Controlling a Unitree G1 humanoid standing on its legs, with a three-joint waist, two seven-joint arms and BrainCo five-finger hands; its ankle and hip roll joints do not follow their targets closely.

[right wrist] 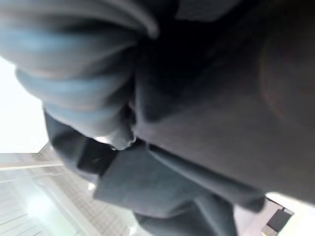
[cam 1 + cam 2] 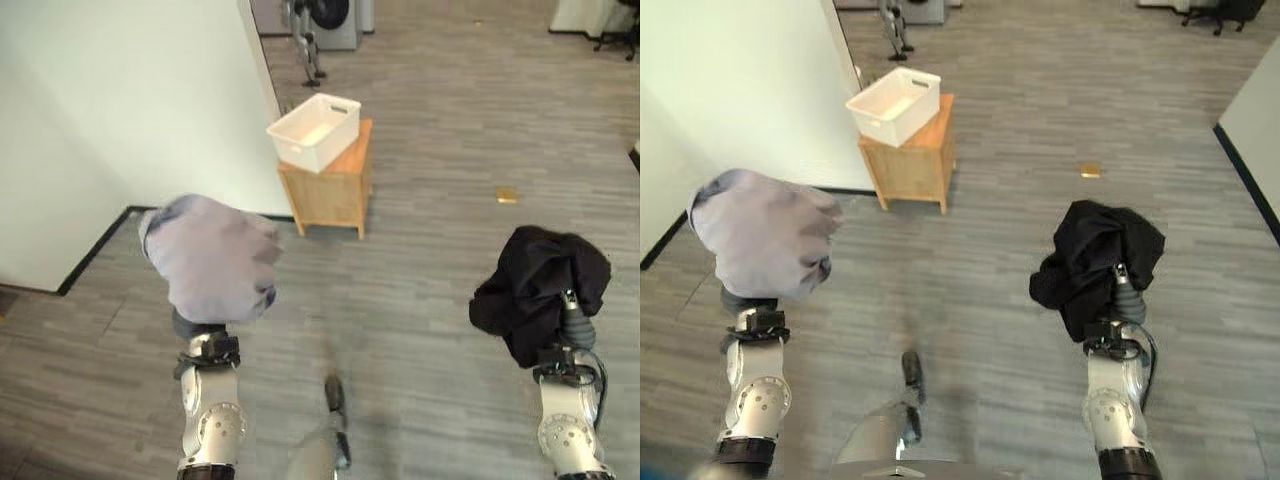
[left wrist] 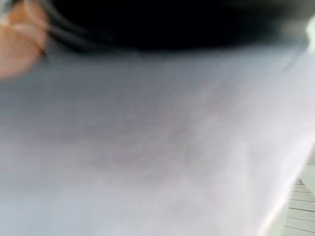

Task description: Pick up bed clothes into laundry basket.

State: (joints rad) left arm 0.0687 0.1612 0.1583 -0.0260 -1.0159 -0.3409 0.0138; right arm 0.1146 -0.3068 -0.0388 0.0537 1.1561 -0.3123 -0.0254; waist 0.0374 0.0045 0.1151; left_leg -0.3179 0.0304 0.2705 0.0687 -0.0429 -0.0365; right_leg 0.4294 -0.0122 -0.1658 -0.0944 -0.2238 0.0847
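Item one, a pale grey-lilac garment, is hanging bunched over the left hand at about 8 o'clock in the head views, draping down so far that whether those fingers are curled or straight cannot be told; in the left wrist view the same cloth is lying right across the lens. Item two, a black garment, is sitting crumpled at about 4 o'clock on the right hand, whose dark ribbed cover is poking out at the lower edge of the bundle while the fingers are buried in the folds, so their state cannot be told either; the right wrist view is showing dark folds of cloth pressed close. Item three, a white laundry basket, is standing at about 12 o'clock on a small wooden bench, well apart from both bundles, with nothing visible inside it. The bench is standing on grey plank floor just beside the corner of a pale wall. A small tan object is lying on the floor at about 2 o'clock, too small to identify.
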